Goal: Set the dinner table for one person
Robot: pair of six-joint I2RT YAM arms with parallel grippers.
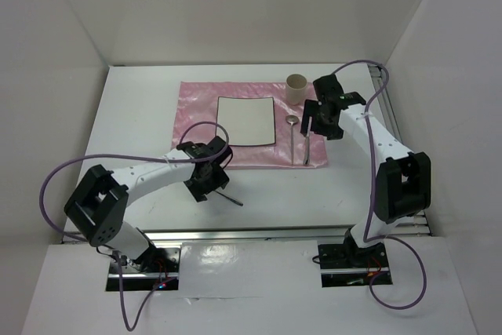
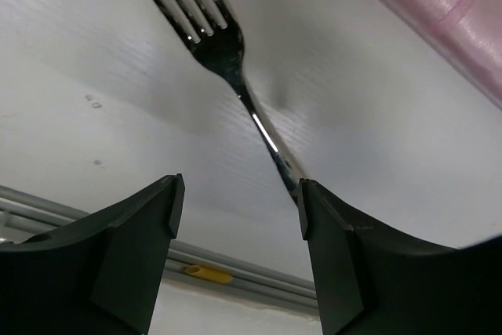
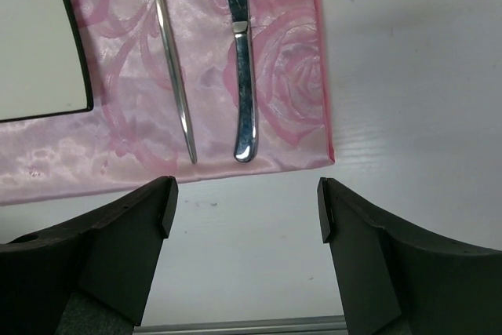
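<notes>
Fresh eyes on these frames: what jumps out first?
The shiny pink cloth mid-table, carrying a white square plate, a spoon and a knife to the plate's right, and a beige cup at its far right corner. Next, the fork lying off the cloth on the bare dinner table, with the left fingers open over its handle end. The right fingers stand open above the knife and spoon handles.

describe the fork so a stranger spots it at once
Find the pink cloth on the white table. Just off its near edge, beside the left tool, lies the fork. It alone lies on bare table; spoon and knife lie on the cloth.
</notes>
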